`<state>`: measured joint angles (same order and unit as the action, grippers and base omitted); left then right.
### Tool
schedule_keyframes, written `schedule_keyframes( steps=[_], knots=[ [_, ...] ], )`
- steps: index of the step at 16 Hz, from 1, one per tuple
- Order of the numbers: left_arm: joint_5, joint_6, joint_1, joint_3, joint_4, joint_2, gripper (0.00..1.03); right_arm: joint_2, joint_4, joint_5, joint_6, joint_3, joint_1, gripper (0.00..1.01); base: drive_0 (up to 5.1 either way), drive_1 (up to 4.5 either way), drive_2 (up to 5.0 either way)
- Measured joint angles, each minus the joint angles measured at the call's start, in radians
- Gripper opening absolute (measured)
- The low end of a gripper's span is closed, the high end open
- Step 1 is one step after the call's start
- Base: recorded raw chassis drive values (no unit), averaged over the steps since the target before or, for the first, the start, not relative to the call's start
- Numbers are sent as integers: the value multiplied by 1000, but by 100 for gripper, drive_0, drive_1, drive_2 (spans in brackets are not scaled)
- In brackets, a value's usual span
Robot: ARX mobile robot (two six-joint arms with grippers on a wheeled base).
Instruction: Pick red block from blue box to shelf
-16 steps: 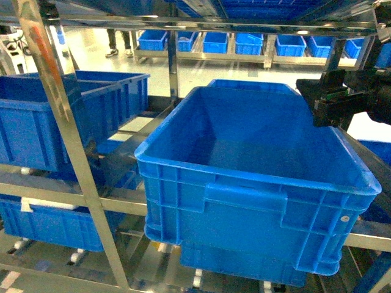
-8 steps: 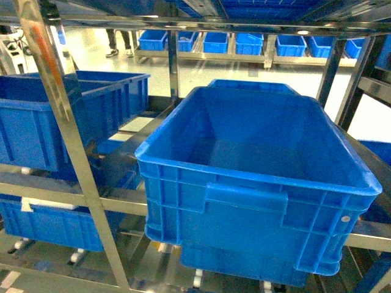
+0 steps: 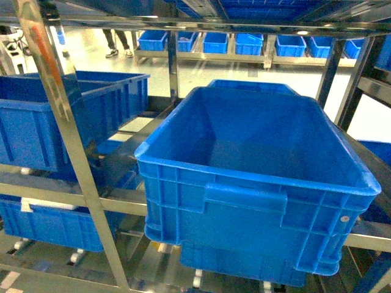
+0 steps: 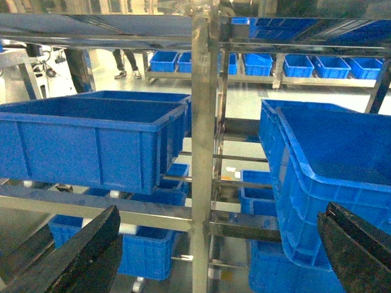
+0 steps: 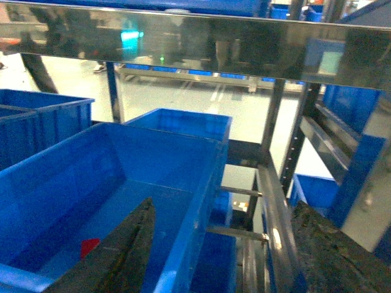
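With both sets of fingers spread wide and empty before the steel shelf (image 3: pixel 67 131), the red block (image 5: pixel 89 246) already lies inside a bright blue crate (image 3: pixel 256 183) there, suggesting placement is done and retreat comes next.

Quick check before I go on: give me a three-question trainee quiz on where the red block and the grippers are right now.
1. True or false: the right gripper is shut on the red block.
2. The red block lies: A) on the floor of the big blue crate; B) on a steel rail; C) between the left gripper's fingers.
3. How do the fingers of the left gripper stand?

Key: 1 false, it is open and empty. 2 A. 3 Wide apart, nothing between them.
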<state>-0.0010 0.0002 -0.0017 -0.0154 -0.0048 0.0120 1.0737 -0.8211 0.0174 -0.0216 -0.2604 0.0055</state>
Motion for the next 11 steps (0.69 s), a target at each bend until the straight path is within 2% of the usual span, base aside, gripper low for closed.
schedule_keyframes(
  steps=[2, 6, 10, 11],
  knots=[
    [0, 0, 0, 0, 0, 0, 98, -64, 20, -18, 6, 60, -6, 43, 0, 0, 0],
    [0, 0, 0, 0, 0, 0, 98, -207, 76, -18, 5, 141, -6, 1, 0, 0, 0],
    [0, 0, 0, 0, 0, 0, 98, -379, 189, -18, 11, 203, -6, 2, 0, 0, 0],
    [0, 0, 0, 0, 0, 0, 98, -380, 137, -18, 11, 234, -6, 2, 0, 0, 0]
  ],
)
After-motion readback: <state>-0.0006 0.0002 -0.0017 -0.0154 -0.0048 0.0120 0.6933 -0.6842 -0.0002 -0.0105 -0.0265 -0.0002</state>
